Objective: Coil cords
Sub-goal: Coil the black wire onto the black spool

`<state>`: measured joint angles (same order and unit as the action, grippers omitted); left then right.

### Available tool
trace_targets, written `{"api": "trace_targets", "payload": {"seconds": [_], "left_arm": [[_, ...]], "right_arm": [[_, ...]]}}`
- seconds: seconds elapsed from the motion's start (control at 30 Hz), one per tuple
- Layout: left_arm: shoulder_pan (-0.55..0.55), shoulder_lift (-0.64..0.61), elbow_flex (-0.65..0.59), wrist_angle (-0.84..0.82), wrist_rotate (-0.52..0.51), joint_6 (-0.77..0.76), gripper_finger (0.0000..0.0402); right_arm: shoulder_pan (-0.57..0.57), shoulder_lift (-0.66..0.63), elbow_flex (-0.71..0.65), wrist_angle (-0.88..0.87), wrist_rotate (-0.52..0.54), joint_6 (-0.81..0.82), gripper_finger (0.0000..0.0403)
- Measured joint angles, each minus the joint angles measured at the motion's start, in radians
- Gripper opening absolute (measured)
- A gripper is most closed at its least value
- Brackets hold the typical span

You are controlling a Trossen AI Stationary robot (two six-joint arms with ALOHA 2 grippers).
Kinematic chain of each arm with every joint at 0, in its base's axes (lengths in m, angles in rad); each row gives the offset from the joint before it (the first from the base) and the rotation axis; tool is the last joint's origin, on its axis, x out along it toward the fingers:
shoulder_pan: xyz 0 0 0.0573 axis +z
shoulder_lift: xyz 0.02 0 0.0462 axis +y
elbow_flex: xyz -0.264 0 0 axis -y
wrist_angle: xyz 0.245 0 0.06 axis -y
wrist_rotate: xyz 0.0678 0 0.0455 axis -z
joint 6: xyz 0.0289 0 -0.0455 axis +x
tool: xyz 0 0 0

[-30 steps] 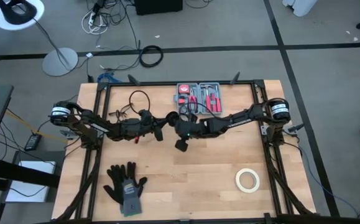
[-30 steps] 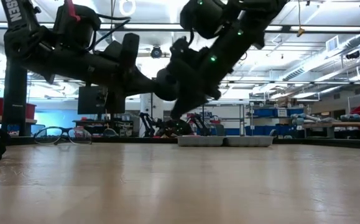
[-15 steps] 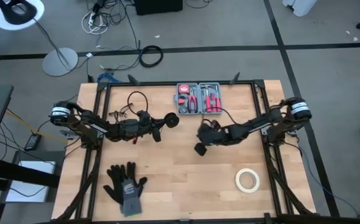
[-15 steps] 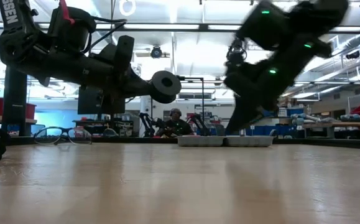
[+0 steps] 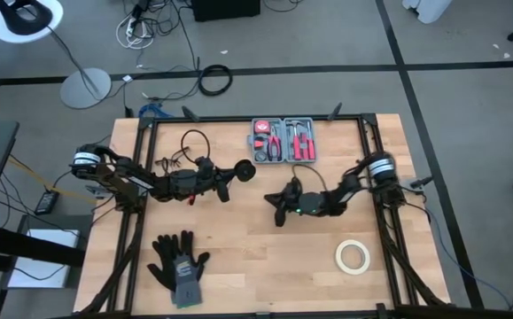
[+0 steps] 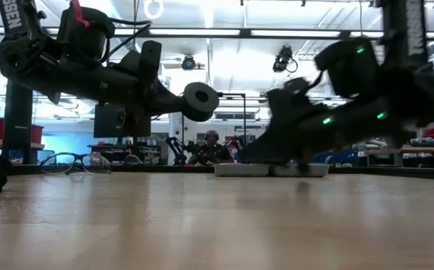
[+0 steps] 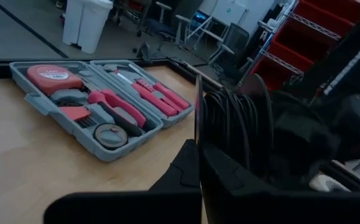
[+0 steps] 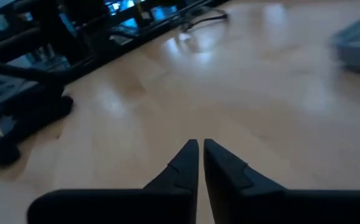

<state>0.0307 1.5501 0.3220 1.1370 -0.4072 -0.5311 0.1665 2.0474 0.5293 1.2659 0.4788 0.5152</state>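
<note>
Retreated from the cords clenched in the left hand, right hand, nearly shut and empty, is low over the table in front of the tool case.

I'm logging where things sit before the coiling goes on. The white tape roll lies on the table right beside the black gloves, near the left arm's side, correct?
Not quite. The white tape roll lies on the table near the right arm's side, far from the black gloves, which lie on the left arm's side. The high view shows it.
</note>
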Motion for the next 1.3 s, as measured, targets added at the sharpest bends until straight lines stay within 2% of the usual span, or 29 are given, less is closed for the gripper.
{"api": "trace_targets", "payload": {"seconds": [0.2, 0.37, 0.53, 0.7, 0.87, 1.1, 1.3], "left_arm": [[0.0, 0.0, 0.0, 0.004, -0.019, 0.003, 0.0], [0.0, 0.0, 0.0, 0.005, -0.081, 0.003, 0.0], [0.0, 0.0, 0.0, 0.025, -0.14, 0.008, 0.0], [0.0, 0.0, 0.001, 0.027, -0.141, 0.026, 0.0], [0.0, 0.0, 0.001, 0.028, -0.141, 0.033, 0.0], [0.0, 0.0, 0.001, 0.036, -0.14, 0.035, 0.0], [0.0, 0.0, 0.002, 0.044, -0.139, 0.036, 0.0]], "right_arm": [[-0.001, 0.138, 0.174, 0.023, -0.037, -0.084, 0.0072], [-0.009, 0.195, 0.282, 0.025, -0.063, -0.133, 0.0112], [-0.028, 0.228, 0.375, 0.039, -0.087, -0.164, 0.0133], [-0.069, 0.221, 0.413, 0.082, -0.21, -0.168, 0.0134], [-0.108, 0.219, 0.447, 0.089, -0.228, -0.097, 0.0135], [-0.149, 0.219, 0.525, 0.034, -0.3, -0.089, 0.0129], [-0.167, 0.218, 0.554, -0.066, -0.308, -0.042, 0.0099]]}}
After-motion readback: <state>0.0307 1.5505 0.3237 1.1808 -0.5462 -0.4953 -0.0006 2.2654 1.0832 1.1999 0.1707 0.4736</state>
